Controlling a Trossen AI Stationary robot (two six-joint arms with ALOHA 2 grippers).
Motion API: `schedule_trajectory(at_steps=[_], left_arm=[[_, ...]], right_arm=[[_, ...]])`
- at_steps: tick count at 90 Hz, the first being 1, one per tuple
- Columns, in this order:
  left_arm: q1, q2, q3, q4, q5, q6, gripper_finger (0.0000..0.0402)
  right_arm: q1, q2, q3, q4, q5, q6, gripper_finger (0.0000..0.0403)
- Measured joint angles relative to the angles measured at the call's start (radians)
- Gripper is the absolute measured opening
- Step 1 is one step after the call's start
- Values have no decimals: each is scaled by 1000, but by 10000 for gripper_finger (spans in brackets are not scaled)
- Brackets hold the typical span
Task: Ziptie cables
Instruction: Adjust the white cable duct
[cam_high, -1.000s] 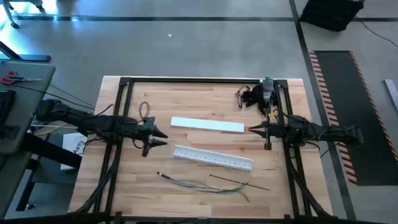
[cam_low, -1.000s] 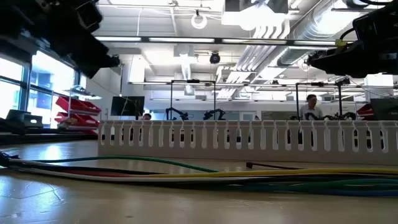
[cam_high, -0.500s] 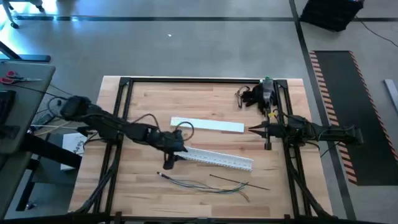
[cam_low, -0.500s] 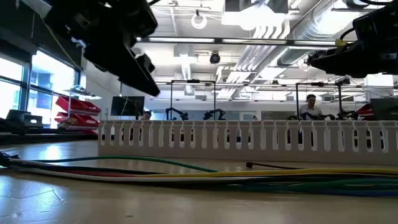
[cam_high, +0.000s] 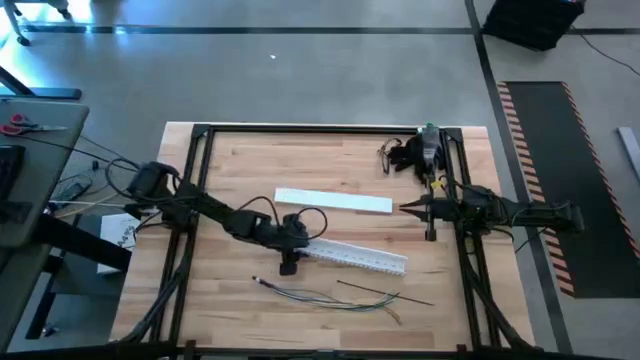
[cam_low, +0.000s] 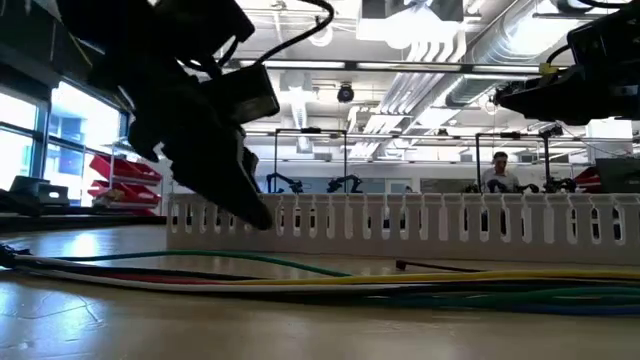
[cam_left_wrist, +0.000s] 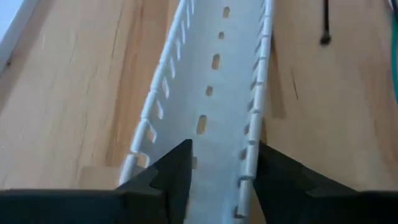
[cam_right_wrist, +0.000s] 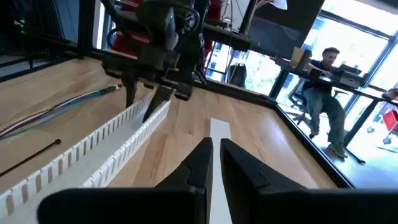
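- Plainly, the left gripper (cam_high: 289, 262) hangs at the near-left end of the slotted channel (cam_high: 345, 254), its fingers (cam_left_wrist: 176, 177) spread narrower than the channel and straddling only its wall nearer the cables, holding nothing; if it closes here it could pinch that thin wall or drag the channel askew.
- The cables (cam_high: 335, 296) lie loose on the table (cam_high: 240, 160) just in front of the channel, on the side away from the cover strip (cam_high: 333, 200), touching neither gripper; any shove of the channel toward them could sweep the bunch apart and make gathering harder.
- A dark zip tie (cam_high: 385, 292) lies among the cables, near the channel's right half; it is thin and flat, so I judge it easy to miss or to flick away with a fingertip.
- The right gripper (cam_high: 404, 208) waits beyond the channel, just off the right end of the cover strip, its fingers (cam_right_wrist: 200, 163) nearly together with a narrow gap and empty; if it comes in while the left arm is across the channel, the two could crowd each other.
- A dark tool bundle (cam_high: 412, 155) sits at the far right of the table, well apart from the channel; no risk from it that I can see.
- A person (cam_right_wrist: 326, 78) sits in the room behind, well clear of the table.
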Motion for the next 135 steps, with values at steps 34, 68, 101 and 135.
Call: schedule_trajectory(at_steps=[34,68,101,135], left_arm=[[86,-2,0,-7,-50,-56,2],[294,-5,2,-61,-7,142,0],[415,-3,1,-141,41,328,6],[419,-149,-5,-273,11,352,131]], right_arm=[[0,0,0,0,0,0,16],[0,0,0,0,0,0,16],[0,0,0,0,0,0,16],[0,0,0,0,0,0,16]])
